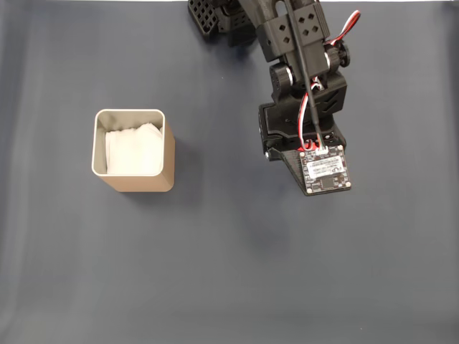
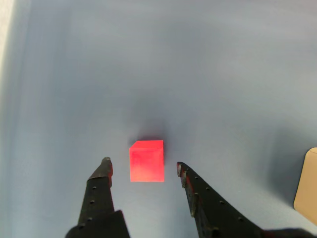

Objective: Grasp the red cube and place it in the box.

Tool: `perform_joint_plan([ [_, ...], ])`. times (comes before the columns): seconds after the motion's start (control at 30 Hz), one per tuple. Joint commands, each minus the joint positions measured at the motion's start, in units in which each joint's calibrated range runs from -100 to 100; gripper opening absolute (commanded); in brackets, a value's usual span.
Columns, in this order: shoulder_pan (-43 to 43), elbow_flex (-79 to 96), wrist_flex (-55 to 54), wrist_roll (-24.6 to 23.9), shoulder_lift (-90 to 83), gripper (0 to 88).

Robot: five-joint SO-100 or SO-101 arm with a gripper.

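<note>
Red against the blue-grey table [image 2: 158, 74], the cube [image 2: 146, 161] sits in the wrist view just ahead of the gripper [image 2: 143, 167], in line with the gap between the two black fingers. The left finger [image 2: 101, 186] and the right finger [image 2: 195, 191] stand wide apart, each tip a little way off the cube's sides, so neither touches it and the pincer holds nothing. The cube rests flat on the table with a soft shadow behind it. At the right edge of this view a tan corner of the box [image 2: 308, 186] shows, well apart from the cube.

In the fixed view the arm [image 1: 301, 64] reaches down from the top edge, black with red and white wires, and a small circuit board [image 1: 326, 172] faces up at its lower end. The arm's body covers the spot below it, so the cube cannot be made out here. The box [image 1: 133, 180] stands upright on the dark cloth [image 1: 229, 287] to the left of the arm, well apart from it, its silvery rim [image 1: 94, 143] framing a crumpled white lining [image 1: 133, 149]
</note>
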Motion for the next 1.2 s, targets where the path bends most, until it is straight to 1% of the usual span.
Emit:
perform_joint_plan([
  [0.0, -0.7, -0.2, -1.2, 0.5, 0.1, 33.2],
  [0.53, -0.7, 0.4, -5.6, 1.1, 5.9, 33.2],
  [1.17, -2.0, 1.5, -5.4, 1.1, 6.8, 33.2],
])
